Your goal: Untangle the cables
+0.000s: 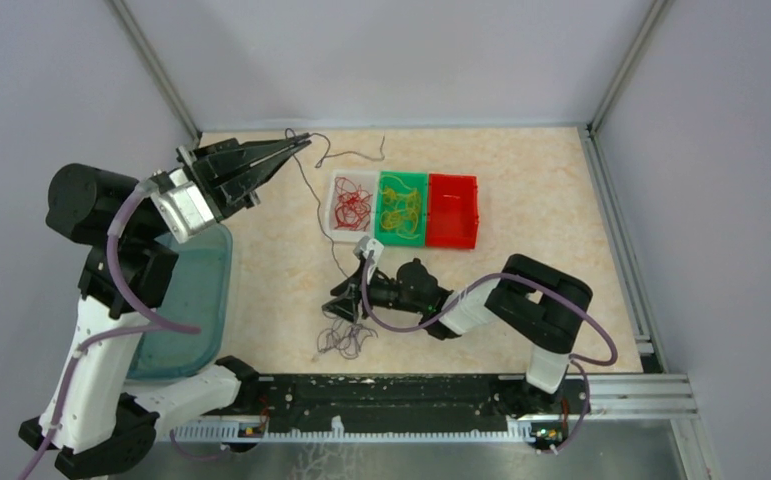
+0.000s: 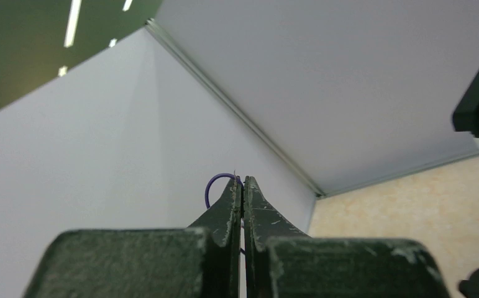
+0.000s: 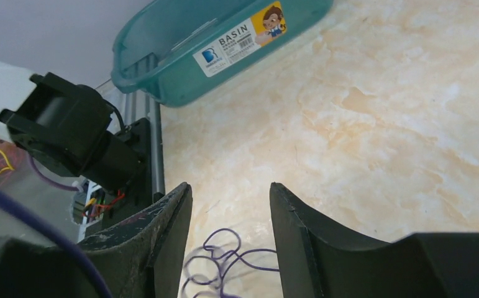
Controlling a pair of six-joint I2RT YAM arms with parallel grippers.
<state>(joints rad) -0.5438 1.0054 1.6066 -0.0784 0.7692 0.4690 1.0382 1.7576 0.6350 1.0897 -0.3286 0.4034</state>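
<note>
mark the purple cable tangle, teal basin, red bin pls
purple cable tangle point(image 1: 346, 338), top external view, middle of the loose pile.
teal basin point(image 3: 174, 81), right wrist view, outer wall left of the label.
red bin point(image 1: 474, 212), top external view, right rim.

Table point(image 1: 506, 350): three trays in a row at far centre, touching side to side. Left tray point(image 1: 353, 175) holds a cable bundle point(image 1: 351, 203). Middle tray point(image 1: 402, 176) holds a second bundle point(image 1: 401, 208). Right tray point(image 1: 453, 215) ends the row.

Basin point(image 1: 186, 320) sits at the near left.

Tangle point(image 1: 344, 337) lies on the table, nearer than the trays, just under the right gripper point(image 1: 346, 305).

One strand point(image 1: 313, 195) runs from the tangle, past the left tray's left side, up to the left gripper point(image 1: 301, 140) at the far left.
</note>
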